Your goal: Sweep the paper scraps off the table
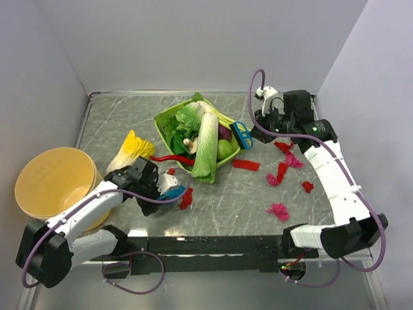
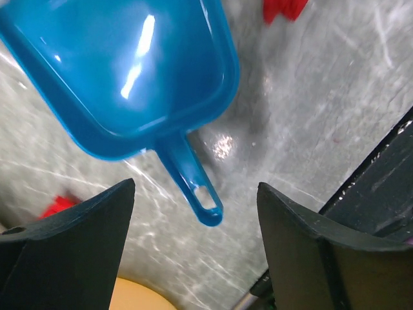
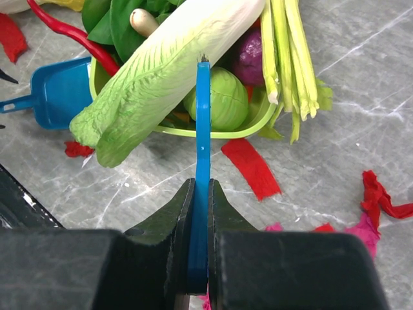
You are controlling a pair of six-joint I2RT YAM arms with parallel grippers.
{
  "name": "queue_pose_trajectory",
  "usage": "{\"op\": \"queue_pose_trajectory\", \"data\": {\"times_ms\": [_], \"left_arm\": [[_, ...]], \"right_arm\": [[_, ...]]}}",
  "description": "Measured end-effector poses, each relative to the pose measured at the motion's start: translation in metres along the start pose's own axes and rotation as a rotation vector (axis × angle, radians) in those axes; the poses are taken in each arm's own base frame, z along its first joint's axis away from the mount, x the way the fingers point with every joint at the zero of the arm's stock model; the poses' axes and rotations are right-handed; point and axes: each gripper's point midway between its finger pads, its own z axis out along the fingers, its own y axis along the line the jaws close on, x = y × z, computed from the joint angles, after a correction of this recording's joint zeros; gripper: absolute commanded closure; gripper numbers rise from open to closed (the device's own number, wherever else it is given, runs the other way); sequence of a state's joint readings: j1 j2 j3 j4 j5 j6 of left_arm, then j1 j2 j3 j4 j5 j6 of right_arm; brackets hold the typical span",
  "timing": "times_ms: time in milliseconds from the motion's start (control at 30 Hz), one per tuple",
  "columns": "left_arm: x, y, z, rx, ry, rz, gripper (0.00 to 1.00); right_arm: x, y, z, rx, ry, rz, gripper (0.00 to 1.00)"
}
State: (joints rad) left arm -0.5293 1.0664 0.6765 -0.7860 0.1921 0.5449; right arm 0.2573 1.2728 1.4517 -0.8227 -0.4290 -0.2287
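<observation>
Red and pink paper scraps lie on the grey marble table (image 1: 226,203): a red strip (image 1: 246,165), pieces at right (image 1: 282,169), a magenta tuft (image 1: 279,210) and a red piece (image 1: 186,198) by the blue dustpan (image 1: 175,191). My left gripper (image 1: 161,184) is open over the dustpan (image 2: 129,71); its handle (image 2: 197,190) lies between my fingers (image 2: 97,226), untouched. My right gripper (image 1: 256,134) is shut (image 3: 201,187) on a blue brush (image 3: 203,116), held edge-on above the table near the red strip (image 3: 251,168). The brush (image 1: 242,135) points at the basket.
A green basket (image 1: 169,116) of vegetables stands mid-table, with a red chili (image 1: 169,159) and a yellow-leaf cabbage (image 1: 129,150) beside it. A tan bucket (image 1: 55,181) sits at the left edge. White walls bound the table. A black rail (image 1: 206,244) runs along the near edge.
</observation>
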Motion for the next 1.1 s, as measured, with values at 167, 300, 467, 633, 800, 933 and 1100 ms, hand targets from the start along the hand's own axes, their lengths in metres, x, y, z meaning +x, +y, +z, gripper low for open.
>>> {"op": "queue_pose_trajectory", "data": {"times_ms": [167,300,467,633,800,933,1100], "left_arm": [[0.011,-0.001,0.004,-0.012,0.046,-0.059,0.23],[0.020,-0.001,0.014,0.016,0.139,-0.113,0.28],[0.028,0.001,0.025,0.034,0.244,-0.184,0.32],[0.030,0.002,0.026,0.021,0.268,-0.216,0.43],[0.027,0.005,0.025,0.003,0.253,-0.223,0.52],[0.027,0.005,0.026,0.003,0.256,-0.225,0.57],[0.027,0.004,0.027,0.005,0.259,-0.215,0.57]], "right_arm": [[0.001,0.000,0.003,-0.009,0.008,0.005,1.00],[0.001,0.000,0.004,-0.009,0.009,0.004,1.00],[0.002,0.000,0.004,-0.007,0.009,0.004,1.00],[0.002,-0.001,0.003,-0.003,0.010,0.003,1.00],[0.001,-0.001,0.003,-0.003,0.008,0.003,1.00],[-0.005,-0.001,0.001,-0.001,-0.004,-0.002,1.00],[-0.008,-0.001,0.000,0.001,-0.013,-0.006,1.00]]}}
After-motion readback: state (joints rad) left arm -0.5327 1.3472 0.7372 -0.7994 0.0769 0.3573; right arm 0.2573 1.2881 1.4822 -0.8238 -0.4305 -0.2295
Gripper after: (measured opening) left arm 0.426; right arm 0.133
